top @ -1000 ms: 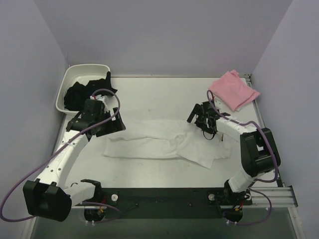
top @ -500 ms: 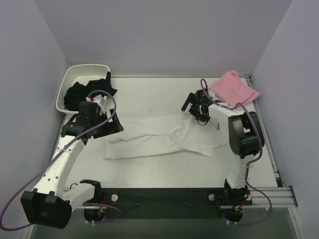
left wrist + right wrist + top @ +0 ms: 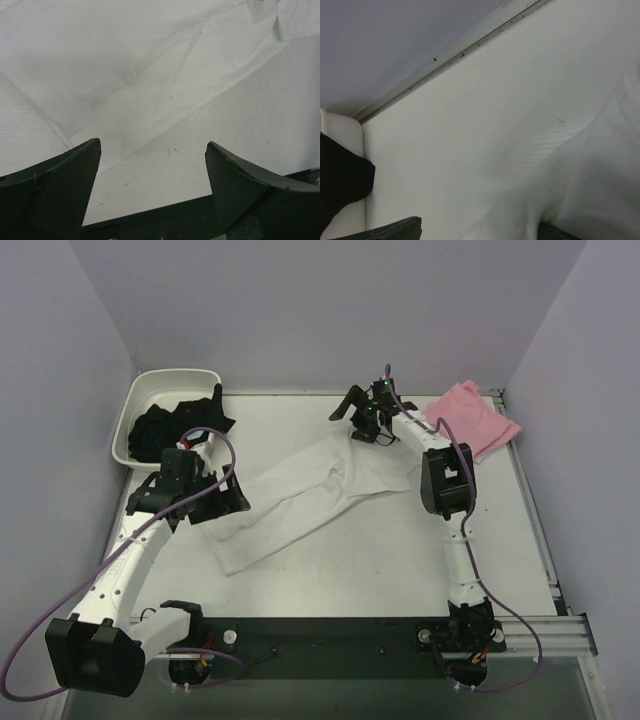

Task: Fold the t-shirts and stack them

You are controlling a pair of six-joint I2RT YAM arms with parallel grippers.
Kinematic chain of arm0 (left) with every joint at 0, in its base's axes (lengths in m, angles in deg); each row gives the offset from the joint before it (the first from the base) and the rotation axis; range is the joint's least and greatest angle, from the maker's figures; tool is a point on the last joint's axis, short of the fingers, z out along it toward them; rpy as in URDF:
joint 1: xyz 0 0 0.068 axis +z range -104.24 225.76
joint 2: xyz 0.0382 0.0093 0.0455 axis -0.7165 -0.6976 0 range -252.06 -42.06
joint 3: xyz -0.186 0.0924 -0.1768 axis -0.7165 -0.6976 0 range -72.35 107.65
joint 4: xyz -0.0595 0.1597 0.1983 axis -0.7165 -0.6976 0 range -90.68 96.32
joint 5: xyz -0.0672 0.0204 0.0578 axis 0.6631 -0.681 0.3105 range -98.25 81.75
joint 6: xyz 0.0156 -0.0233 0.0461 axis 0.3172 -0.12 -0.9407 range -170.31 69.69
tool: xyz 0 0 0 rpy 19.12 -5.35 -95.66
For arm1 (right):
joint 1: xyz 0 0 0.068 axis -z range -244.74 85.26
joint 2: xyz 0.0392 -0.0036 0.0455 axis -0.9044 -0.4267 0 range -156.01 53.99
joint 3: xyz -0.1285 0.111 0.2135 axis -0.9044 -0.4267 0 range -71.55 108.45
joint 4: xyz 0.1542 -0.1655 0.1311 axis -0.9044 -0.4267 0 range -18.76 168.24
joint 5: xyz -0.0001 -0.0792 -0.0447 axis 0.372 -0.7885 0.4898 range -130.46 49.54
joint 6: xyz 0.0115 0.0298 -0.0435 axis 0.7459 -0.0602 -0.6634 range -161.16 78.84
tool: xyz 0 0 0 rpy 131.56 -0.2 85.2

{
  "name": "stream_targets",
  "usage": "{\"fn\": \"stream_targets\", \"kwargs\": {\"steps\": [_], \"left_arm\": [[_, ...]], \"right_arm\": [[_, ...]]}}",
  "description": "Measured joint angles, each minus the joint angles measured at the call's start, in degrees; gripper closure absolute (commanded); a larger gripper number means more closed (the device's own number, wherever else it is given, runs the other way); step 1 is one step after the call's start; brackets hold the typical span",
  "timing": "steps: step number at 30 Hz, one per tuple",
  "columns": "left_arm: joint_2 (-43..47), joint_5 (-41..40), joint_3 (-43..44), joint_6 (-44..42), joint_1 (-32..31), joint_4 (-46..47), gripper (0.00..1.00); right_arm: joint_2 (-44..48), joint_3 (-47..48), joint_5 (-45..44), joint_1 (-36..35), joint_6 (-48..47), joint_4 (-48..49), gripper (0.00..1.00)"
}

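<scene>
Right of the white plastic tub [image 3: 176,374], and nearer the arm bases than it, the white cotton t-shirt [image 3: 300,505] lies as a long creased band running slantwise over the pale table [image 3: 380,570]. Its far end points away from the tub. The plain pink cotton t-shirt [image 3: 470,420] sits well to the right of the tub, at about the same depth as it and apart from the white one. A heap of black cloth [image 3: 165,425] fills the tub itself.

The left gripper [image 3: 152,145] is released, its jaws spread wide over the white shirt's border on the tub side, with nothing between them. The right gripper [image 3: 479,225] is also released, low over the shirt's end farthest from the tub. White cloth shows between its jaws, but it holds none of it.

The likely trouble is the skew and the creases. A fold made from this lie would probably come out crooked. A pinch at a rumpled border may catch only one layer, so the cloth would bunch instead of spreading. If the two arms pulled unevenly, the band could twist further. The pink shirt also lies close to the table's edge farthest from the tub, so a careless drag might push it off.

No brand, label, print or writing can be read in any view.
</scene>
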Motion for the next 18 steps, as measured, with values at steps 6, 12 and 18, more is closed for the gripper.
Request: {"fn": "stream_targets", "kwargs": {"steps": [6, 12, 18], "left_arm": [[-3.0, 1.0, -1.6, 0.4, 0.0, 1.4, 0.04], [-6.1, 0.9, -2.0, 0.4, 0.0, 2.4, 0.04], [-6.9, -0.9, -0.2, -0.1, 0.0, 2.4, 0.04]], "right_arm": [[-7.6, 8.7, 6.7, -0.1, 6.8, 6.9, 0.00], [-6.8, 2.8, 9.2, 0.1, 11.2, 21.1, 0.00], [12.0, -15.6, 8.3, 1.2, 5.8, 23.6, 0.00]]}}
